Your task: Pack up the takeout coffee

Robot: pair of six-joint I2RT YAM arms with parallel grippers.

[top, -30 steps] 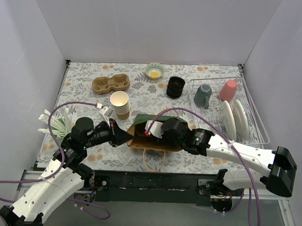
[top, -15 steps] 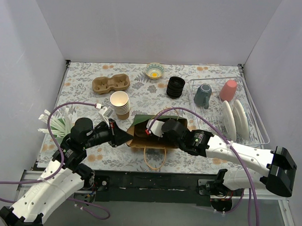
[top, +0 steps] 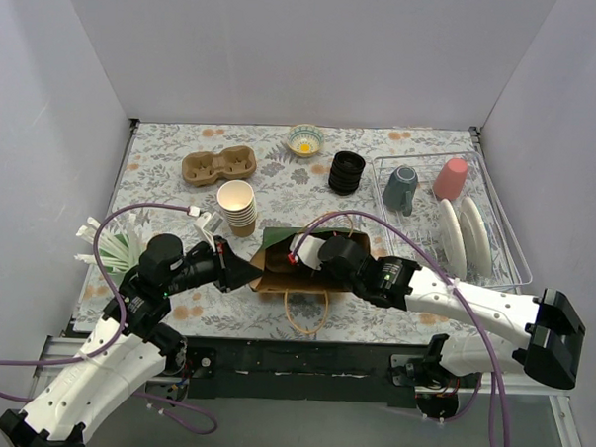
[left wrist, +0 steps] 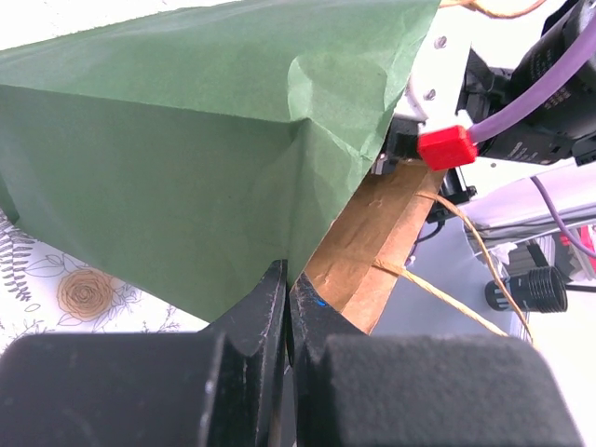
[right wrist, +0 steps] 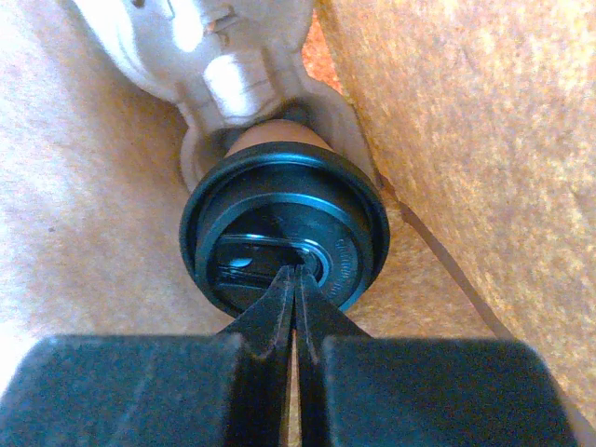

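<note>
The takeout coffee (right wrist: 284, 228) sits inside the paper bag (right wrist: 484, 121).

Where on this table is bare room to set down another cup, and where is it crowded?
Bare: the patch bordered by the paper cup stack, black lid stack and paper bag. Crowded: the dish rack side, the near edge around the bag.

A table (top: 171, 193) under a floral cloth carries a cardboard cup carrier (top: 218, 165), a stack of paper cups (top: 237, 207), a small bowl (top: 306, 140), a stack of black lids (top: 347, 172) and, at right, a dish rack (top: 416, 229). A brown paper bag (top: 274, 277) lies near the front edge, and white and green strips (top: 114, 243) fan out at left.
</note>
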